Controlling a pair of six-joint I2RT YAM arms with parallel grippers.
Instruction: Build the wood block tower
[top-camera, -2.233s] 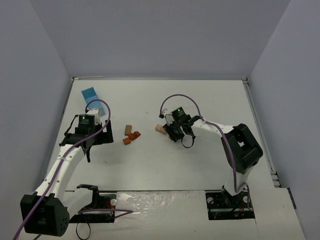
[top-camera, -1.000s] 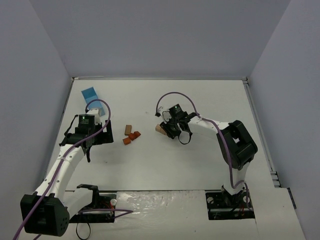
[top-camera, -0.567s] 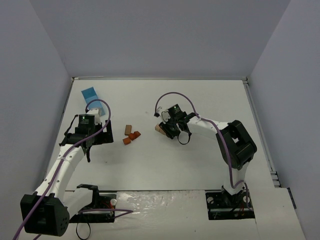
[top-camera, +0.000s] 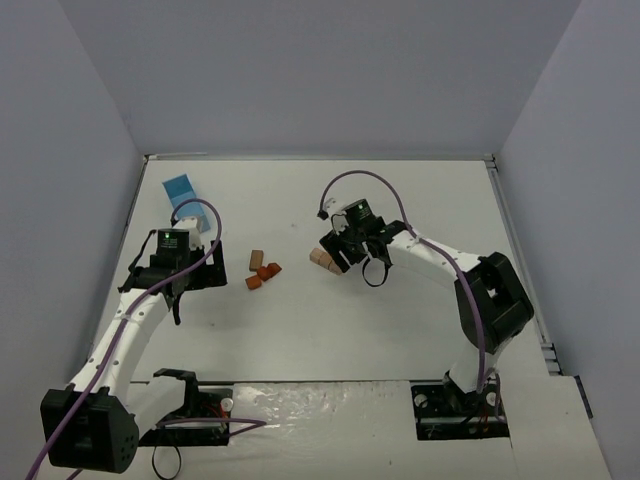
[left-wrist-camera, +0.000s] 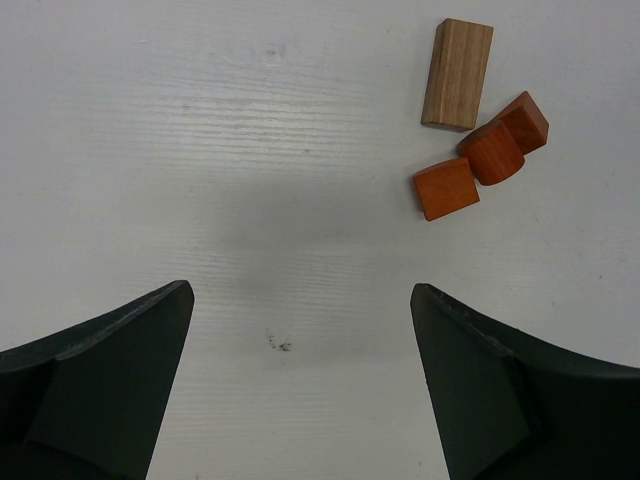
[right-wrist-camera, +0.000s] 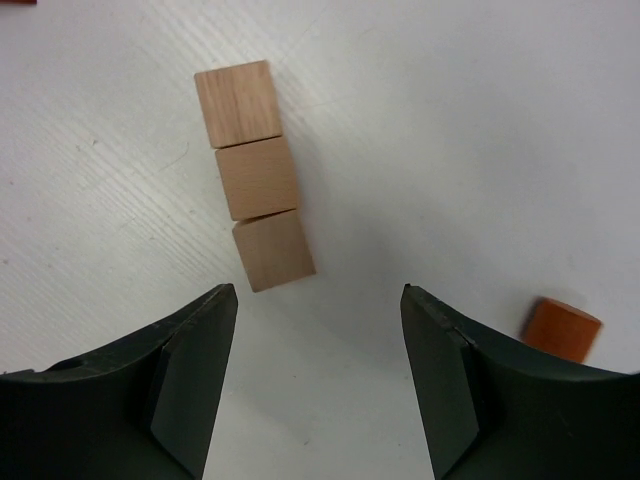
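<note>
Right jaws apart; tan blocks (right-wrist-camera: 256, 190) end-to-end

White table (top-camera: 400, 200), plain grey-blue walls (top-camera: 320, 70) on three sides, even light

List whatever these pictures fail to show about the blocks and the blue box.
- Top view: the tan blocks are too small to count.
- Right wrist view: they sit in a line, touching, but this angle does not show whether they are stacked or lying flat.
- Right wrist view: a reddish block at the top left corner is cut off by the frame edge.
- Top view: the blue box is partly crossed by the left arm's cable.
</note>
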